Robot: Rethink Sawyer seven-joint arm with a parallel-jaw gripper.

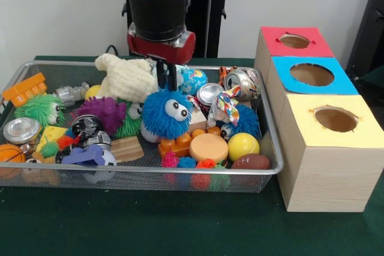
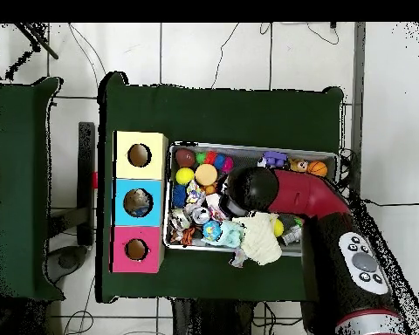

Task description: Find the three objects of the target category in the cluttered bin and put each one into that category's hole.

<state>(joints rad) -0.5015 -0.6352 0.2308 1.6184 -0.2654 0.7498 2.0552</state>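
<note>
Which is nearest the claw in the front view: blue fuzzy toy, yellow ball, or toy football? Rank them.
Measured from the claw, which is above the wire mesh bin:
1. Blue fuzzy toy, directly below the claw, bin centre.
2. Yellow ball, toward the boxes, nearer the front rim.
3. Toy football, front corner by the boxes, just past the ball.

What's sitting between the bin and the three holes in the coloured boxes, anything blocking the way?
Nothing visible. The boxes stand right beside the cluttered bin, and the red hole, blue hole and yellow hole are open on top, uncovered.
</note>
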